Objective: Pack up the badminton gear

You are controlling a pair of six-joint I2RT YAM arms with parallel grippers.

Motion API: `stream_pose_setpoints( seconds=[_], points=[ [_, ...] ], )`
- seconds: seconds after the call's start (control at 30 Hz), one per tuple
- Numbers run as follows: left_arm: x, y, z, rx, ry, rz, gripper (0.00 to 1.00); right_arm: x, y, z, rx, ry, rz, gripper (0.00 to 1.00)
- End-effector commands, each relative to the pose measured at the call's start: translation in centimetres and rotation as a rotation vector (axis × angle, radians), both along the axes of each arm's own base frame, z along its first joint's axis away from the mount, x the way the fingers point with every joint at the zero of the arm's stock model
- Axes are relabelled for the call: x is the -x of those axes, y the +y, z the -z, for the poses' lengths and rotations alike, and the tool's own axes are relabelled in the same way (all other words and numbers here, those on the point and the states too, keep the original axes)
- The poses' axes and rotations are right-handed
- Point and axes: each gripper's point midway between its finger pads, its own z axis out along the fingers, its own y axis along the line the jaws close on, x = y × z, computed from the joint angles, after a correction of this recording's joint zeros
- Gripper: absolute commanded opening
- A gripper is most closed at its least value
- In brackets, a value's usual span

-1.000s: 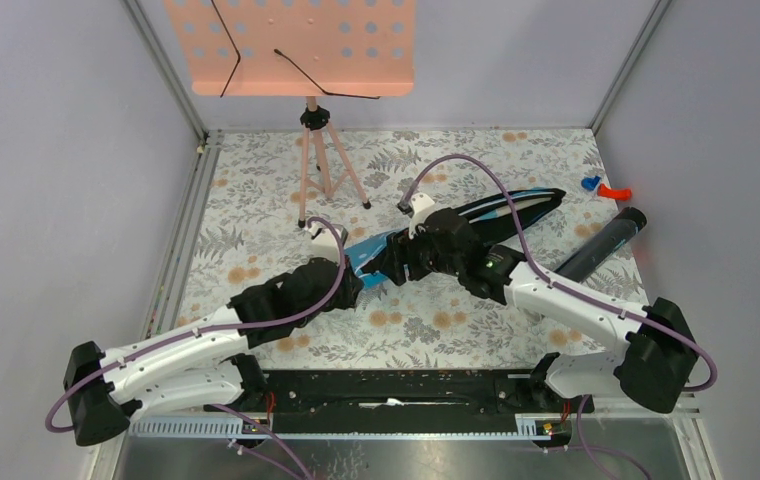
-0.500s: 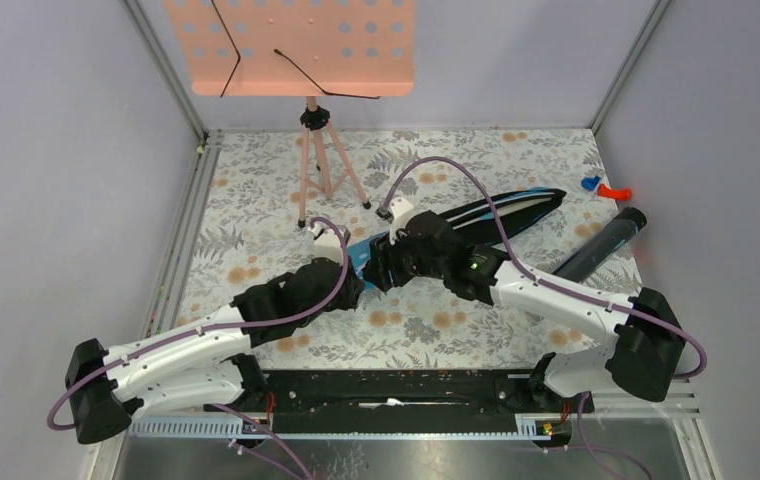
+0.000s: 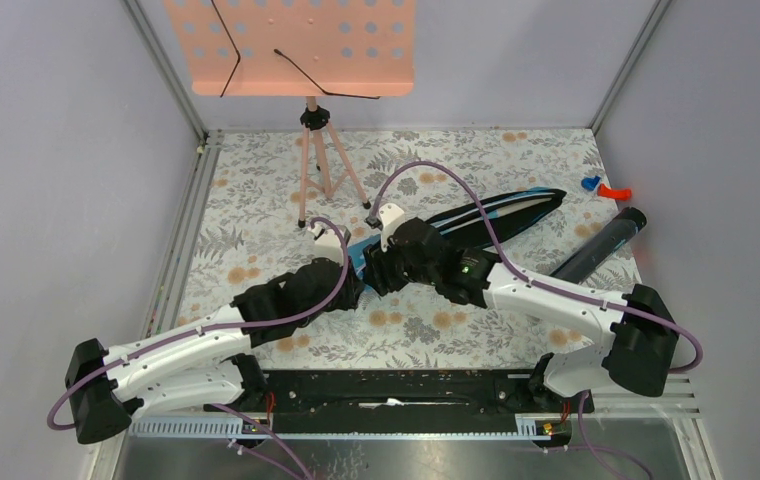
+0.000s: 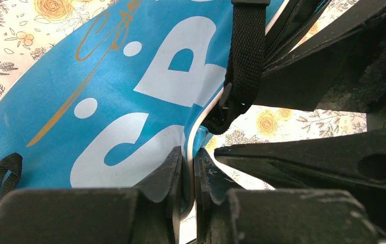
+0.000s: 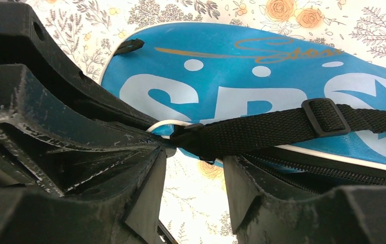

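Left claw (image 4: 191, 170) pinches shut on the white-piped edge of the blue SPORT bag (image 4: 104, 91); right claw (image 5: 195, 162), just beside it, stands half open, black strap (image 5: 262, 131) at its mouth

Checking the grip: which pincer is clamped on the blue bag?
The left pincer, shut on the bag at its white-piped edge; the right pincer stands open by the black strap.

The left claw (image 4: 191, 158), pinching the blue fabric racket bag (image 4: 104, 101), crowds the right claw's (image 5: 193, 162) left side; a black webbing strap (image 5: 262, 129) crosses its gap; the floral-print worktop (image 3: 426, 335) nearer lies bare.
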Motion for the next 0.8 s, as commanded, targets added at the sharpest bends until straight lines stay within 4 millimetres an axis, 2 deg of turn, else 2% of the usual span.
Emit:
stream_pose_setpoints(
  seconds=[0.0, 0.13, 0.43, 0.5, 0.67, 0.77],
  points=[
    [-0.5, -2.0, -4.1, 0.147, -0.054, 0.015, 0.00, -0.7, -0.5, -0.6, 0.047, -0.060, 0.023, 0.49],
    [-0.3, -2.1, -4.2, 0.155, -0.049, 0.025, 0.00, -0.9, -0.3, -0.8, 0.034, -0.075, 0.031, 0.38],
    [-0.3, -1.9, -4.1, 0.153, -0.048, 0.020, 0.00, -1.1, 0.0, -0.8, 0.049, -0.079, 0.034, 0.28],
    [-0.3, -1.9, -4.0, 0.148, -0.048, 0.020, 0.00, -1.0, -0.1, -0.8, 0.055, -0.081, 0.033, 0.22],
    [-0.5, -1.3, -3.8, 0.122, -0.055, 0.004, 0.00, -1.5, -1.3, -0.5, 0.134, -0.099, 0.053, 0.00],
    [-0.7, -0.8, -3.4, 0.094, -0.059, -0.015, 0.00, -1.5, -2.1, -0.5, 0.195, -0.105, 0.048, 0.00]
  ],
)
